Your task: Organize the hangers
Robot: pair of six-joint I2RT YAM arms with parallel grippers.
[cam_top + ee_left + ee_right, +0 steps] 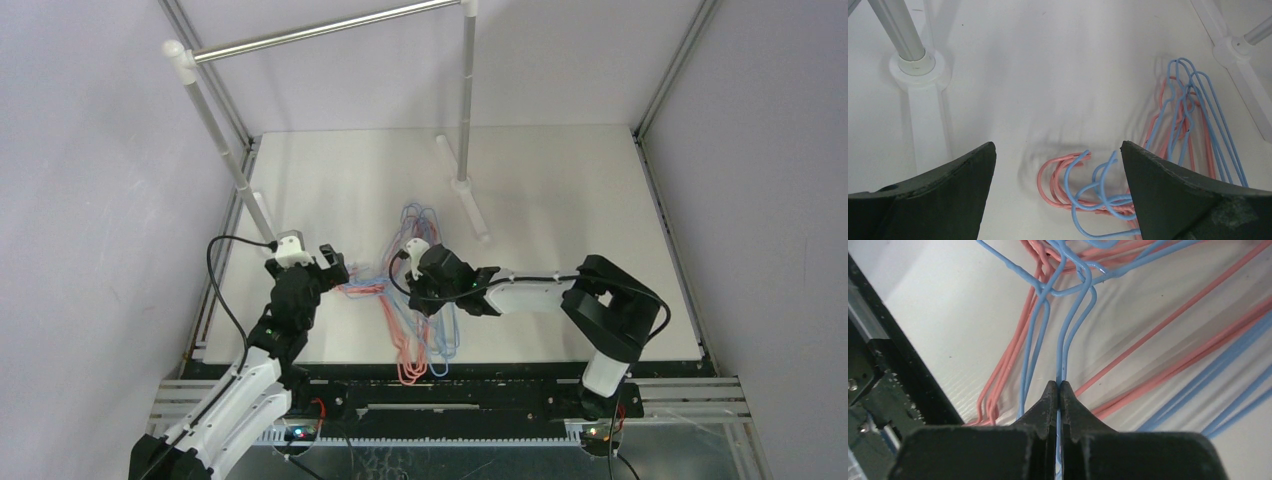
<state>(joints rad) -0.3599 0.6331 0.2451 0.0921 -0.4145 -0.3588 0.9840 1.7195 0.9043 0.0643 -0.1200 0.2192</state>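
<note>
White worktop [560, 190] carries tangled hangers [425, 345]; the right end effector [1058, 387] pinches a light blue hanger [1064, 355], and the left end effector [1057, 146] gapes wide, empty.

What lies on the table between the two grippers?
Pink and blue hanger hooks, seen in the top view; the right gripper pinches a blue hanger.

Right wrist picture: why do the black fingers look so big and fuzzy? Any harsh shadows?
Right wrist view: the right gripper sits near the lens, so it looms soft-edged; the blue hanger it pinches is sharper. Top view: even light, only faint shadows.
</note>
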